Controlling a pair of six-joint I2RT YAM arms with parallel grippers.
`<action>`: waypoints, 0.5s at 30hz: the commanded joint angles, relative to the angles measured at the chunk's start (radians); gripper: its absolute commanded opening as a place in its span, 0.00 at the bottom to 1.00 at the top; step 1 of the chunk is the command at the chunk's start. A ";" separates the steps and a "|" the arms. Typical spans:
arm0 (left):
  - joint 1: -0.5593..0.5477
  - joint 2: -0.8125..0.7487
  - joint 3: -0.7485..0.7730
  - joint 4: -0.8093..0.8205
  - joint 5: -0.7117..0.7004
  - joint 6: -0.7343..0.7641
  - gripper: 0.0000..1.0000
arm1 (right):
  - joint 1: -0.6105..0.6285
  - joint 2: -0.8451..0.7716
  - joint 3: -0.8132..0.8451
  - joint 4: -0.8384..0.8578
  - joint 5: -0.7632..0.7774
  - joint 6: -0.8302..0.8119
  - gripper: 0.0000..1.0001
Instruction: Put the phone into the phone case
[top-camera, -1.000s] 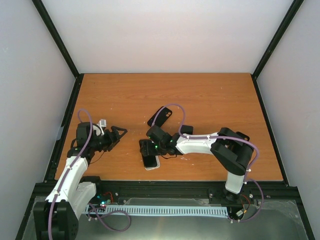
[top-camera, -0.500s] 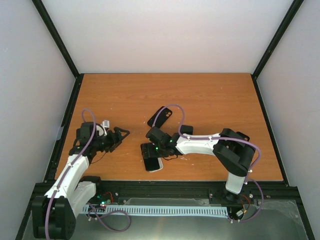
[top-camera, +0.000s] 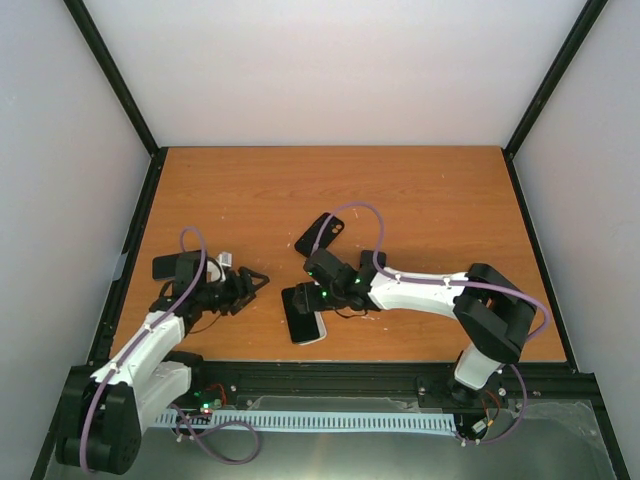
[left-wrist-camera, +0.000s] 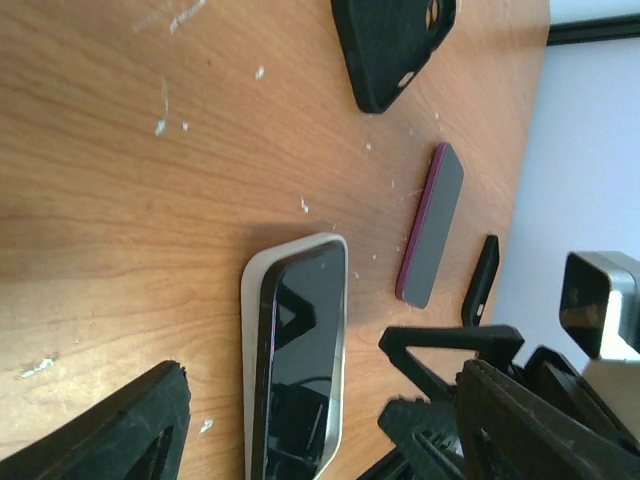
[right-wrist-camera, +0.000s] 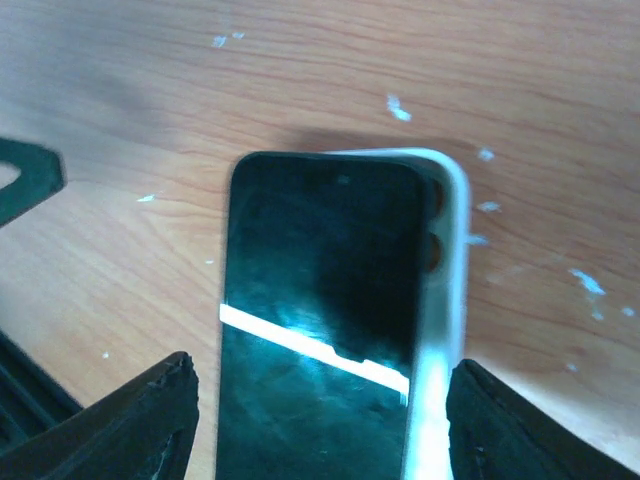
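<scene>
A black phone (top-camera: 303, 318) lies near the table's front edge, set askew on a light-coloured phone case (top-camera: 316, 329). In the right wrist view the case rim (right-wrist-camera: 452, 290) sticks out past the right side of the phone (right-wrist-camera: 320, 300). My right gripper (top-camera: 308, 297) is open at the phone's far end, its fingers (right-wrist-camera: 140, 425) standing on either side of phone and case. My left gripper (top-camera: 260, 281) is open and empty, a short way left of the phone (left-wrist-camera: 305, 360), pointing at it.
A black phone case (top-camera: 320, 233) lies behind the phone, also in the left wrist view (left-wrist-camera: 392, 45). A flat maroon-edged piece (left-wrist-camera: 432, 225) and a thin black piece (left-wrist-camera: 481, 280) lie nearby. A small black object (top-camera: 372, 258) sits by the right arm. The wooden table (top-camera: 430, 200) has black rails around it.
My left arm has swung right and come closer to the phone, its jaws a little narrower. My right gripper has drawn back toward the phone's far end, uncovering more of the phone.
</scene>
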 joint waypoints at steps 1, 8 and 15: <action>-0.052 0.015 -0.041 0.123 0.003 -0.088 0.72 | -0.036 -0.024 -0.079 0.066 -0.023 -0.019 0.64; -0.155 0.090 -0.065 0.207 -0.029 -0.148 0.62 | -0.042 -0.020 -0.145 0.136 -0.068 0.010 0.50; -0.205 0.206 -0.088 0.322 -0.041 -0.192 0.47 | -0.052 -0.016 -0.201 0.187 -0.070 0.043 0.37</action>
